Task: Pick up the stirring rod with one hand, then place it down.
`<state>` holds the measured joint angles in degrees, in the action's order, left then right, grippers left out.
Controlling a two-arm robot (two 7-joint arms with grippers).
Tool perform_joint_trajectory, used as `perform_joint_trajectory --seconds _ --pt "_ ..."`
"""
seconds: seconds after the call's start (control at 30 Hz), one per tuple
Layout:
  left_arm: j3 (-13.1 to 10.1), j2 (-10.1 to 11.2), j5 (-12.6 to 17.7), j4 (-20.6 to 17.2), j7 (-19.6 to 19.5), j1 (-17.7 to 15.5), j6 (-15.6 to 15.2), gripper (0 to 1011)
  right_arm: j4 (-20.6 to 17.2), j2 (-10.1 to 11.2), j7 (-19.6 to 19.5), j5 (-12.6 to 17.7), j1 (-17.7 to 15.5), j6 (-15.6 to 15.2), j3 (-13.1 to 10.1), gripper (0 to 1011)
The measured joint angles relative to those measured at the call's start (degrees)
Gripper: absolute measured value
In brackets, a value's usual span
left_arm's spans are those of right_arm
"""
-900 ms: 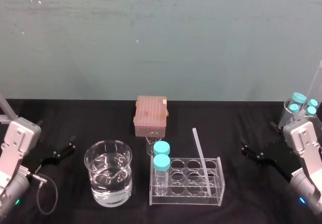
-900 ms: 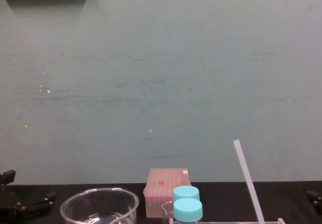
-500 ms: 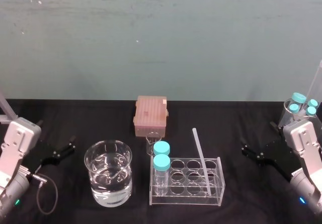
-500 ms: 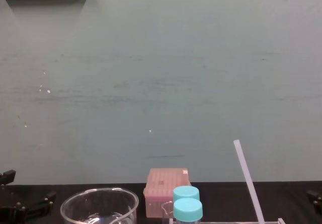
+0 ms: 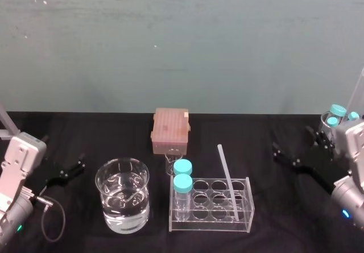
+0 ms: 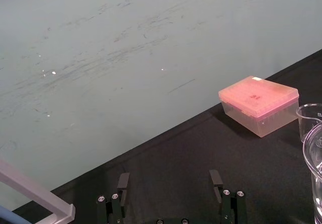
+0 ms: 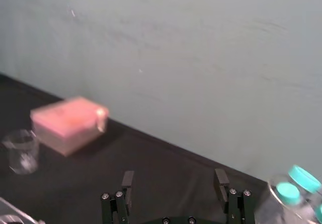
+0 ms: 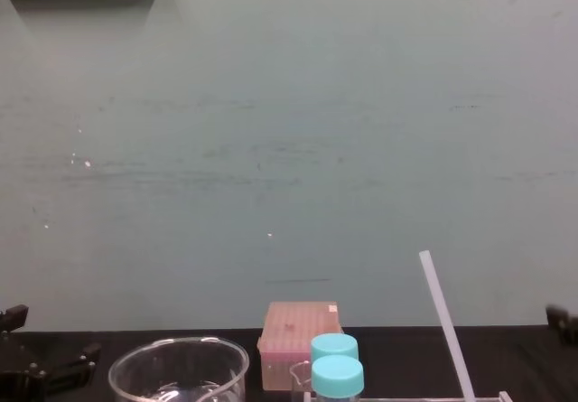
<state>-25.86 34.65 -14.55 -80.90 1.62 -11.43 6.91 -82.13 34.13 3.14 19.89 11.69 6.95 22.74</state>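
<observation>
Surface [image 5: 114, 129]: plain black. Wall [image 5: 182, 48]: pale teal, faintly streaked, with white flecks. Stirring rod [image 5: 226, 173]: translucent white. Rack [image 5: 211, 222]: colourless, clear. Two vials [image 5: 182, 183] in the rack: clear, with light blue caps. Beaker [image 5: 123, 193]: clear glass, colourless liquid. Tip box [image 5: 170, 129]: translucent pink. Left gripper [image 6: 169, 183] and right gripper [image 7: 173, 179]: black. Jar [image 5: 327, 127] at the surface's right edge: clear, holding vials with the same blue caps.

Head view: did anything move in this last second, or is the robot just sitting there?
The right claw rose a little, open and holding nothing. The left claw stayed parked and open at the table's left. The stirring rod still leans in the rack, untouched.
</observation>
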Motion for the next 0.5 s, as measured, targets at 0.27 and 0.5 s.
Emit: perform_joint_trajectory --seconds 0.27,0.5 --pt "0.00 0.00 0.00 0.00 0.00 0.00 0.00 1005 -5.32 1.82 11.85 13.53 1.52 -7.79 -5.85 1003" --pt "0.00 0.00 0.00 0.00 0.00 0.00 0.00 1005 -7.84 6.48 26.16 20.12 3.73 -11.80 -7.91 1003"
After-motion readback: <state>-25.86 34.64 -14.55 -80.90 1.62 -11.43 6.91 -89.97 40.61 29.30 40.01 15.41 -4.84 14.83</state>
